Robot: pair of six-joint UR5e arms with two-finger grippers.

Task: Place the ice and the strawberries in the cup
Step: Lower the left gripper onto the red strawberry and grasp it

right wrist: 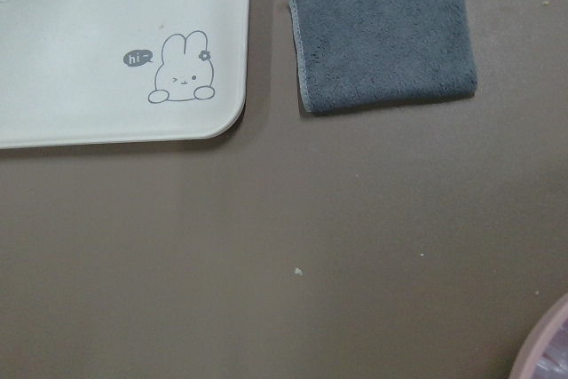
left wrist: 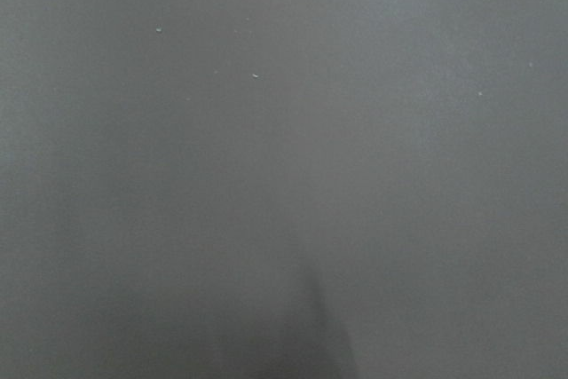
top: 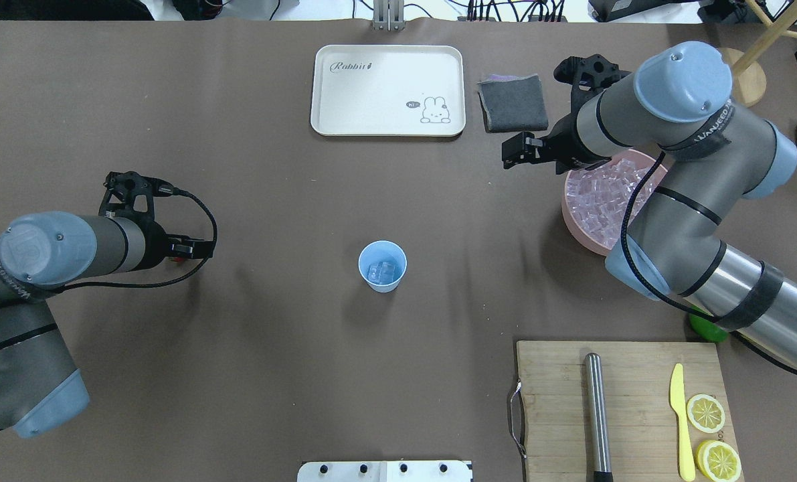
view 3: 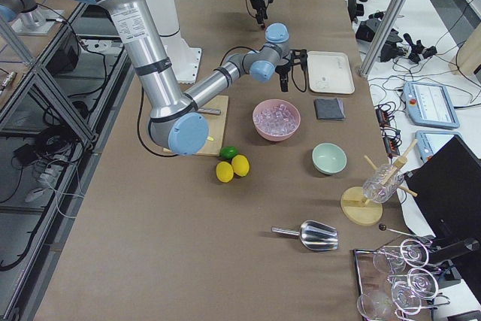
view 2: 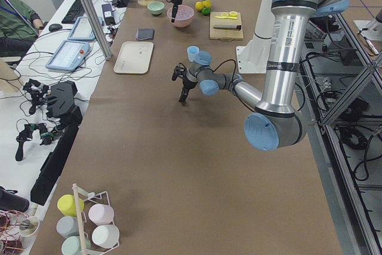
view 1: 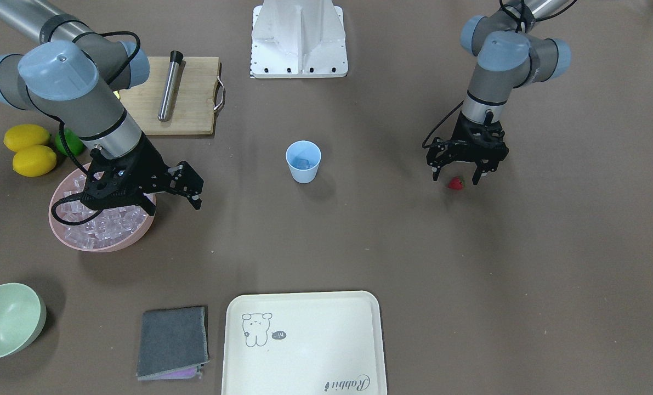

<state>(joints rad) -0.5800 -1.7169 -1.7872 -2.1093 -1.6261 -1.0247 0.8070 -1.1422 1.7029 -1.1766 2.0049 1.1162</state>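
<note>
Overhead exterior view: a light-blue cup [top: 382,266] is standing upright at the middle of the counter [top: 271,335], with a few ice cubes [top: 381,271] lying in its bottom. The strawberry [view 1: 456,184] is lying on the bare counter well apart from the cup, on the robot's left side, and no red is showing inside the cup.

The left claw [view 1: 456,176] is hanging directly over the berry with its jaws spread wide, one fingertip to each side, and it is gripping nothing. The tips are not touching the counter. The right claw [view 1: 193,193] is hovering just past the rim of the pink bowl [view 1: 107,248], which is heaped with more ice cubes. Its jaws are spread wide, and nothing is visible between them.

By the look of things, the ice half of the job is at least under way and may be finished. The fruit half is only starting: the berry is waiting to be pinched, lifted, carried across to the cup and dropped in.
</note>
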